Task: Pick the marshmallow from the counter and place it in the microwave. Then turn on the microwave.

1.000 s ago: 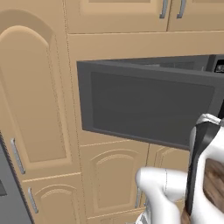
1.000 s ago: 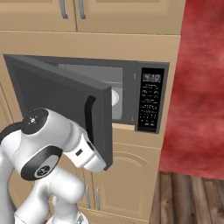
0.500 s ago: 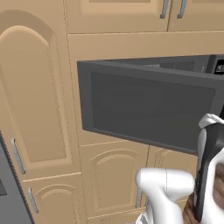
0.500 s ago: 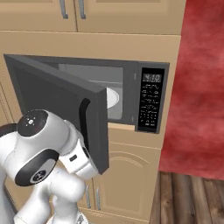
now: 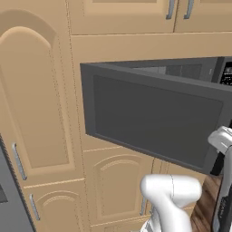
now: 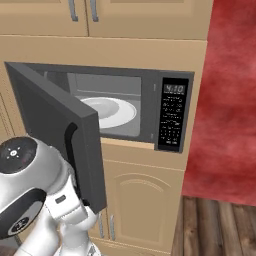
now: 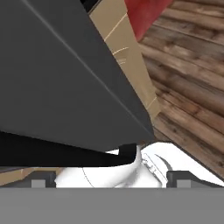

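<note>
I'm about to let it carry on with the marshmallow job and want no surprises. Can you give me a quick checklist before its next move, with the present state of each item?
1. Microwave door open: only partly.
2. White plate inside the cavity: ok.
3. Marshmallow on the plate: cannot tell.
4. End effector empty and open: ok, fingertips apart with nothing between.
5. Button panel unobstructed: ok, display lit.
6. End effector clear of the door: cannot tell, door edge looms very close in the hand view.

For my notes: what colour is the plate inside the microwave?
White; the plate shows best in the right base view.
</note>
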{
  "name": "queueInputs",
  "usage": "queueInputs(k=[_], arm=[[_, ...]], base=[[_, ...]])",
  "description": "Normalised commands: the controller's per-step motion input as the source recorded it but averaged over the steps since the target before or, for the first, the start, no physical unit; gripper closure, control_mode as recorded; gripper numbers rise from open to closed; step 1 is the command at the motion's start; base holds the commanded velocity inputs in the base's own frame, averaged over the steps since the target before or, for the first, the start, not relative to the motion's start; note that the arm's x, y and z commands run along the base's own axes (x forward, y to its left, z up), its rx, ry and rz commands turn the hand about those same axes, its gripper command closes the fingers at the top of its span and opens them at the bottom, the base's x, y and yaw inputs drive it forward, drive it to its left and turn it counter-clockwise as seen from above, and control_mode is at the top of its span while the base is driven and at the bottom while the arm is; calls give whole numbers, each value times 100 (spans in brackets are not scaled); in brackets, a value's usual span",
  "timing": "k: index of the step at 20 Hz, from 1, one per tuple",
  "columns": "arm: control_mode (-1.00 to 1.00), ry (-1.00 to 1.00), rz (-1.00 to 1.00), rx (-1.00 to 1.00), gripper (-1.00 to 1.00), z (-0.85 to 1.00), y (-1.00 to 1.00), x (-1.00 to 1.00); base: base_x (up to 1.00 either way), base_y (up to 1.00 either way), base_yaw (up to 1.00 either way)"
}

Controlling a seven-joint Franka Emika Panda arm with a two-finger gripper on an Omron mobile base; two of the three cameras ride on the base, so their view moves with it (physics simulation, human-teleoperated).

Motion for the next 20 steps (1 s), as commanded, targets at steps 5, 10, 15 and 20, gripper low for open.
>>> queueInputs(k=[5, 10, 15, 20], arm=[[-100, -43, -8, -10, -100, 10, 0, -45], [-100, -50, -12, -13, -100, 5, 0, -34], [-100, -34, -1, -5, -100, 0, -5, -26], [-100, -15, 20, 0, -100, -1, -21, 2]], base=[[0, 0, 0], [0, 0, 0], [0, 0, 0], [0, 0, 0]])
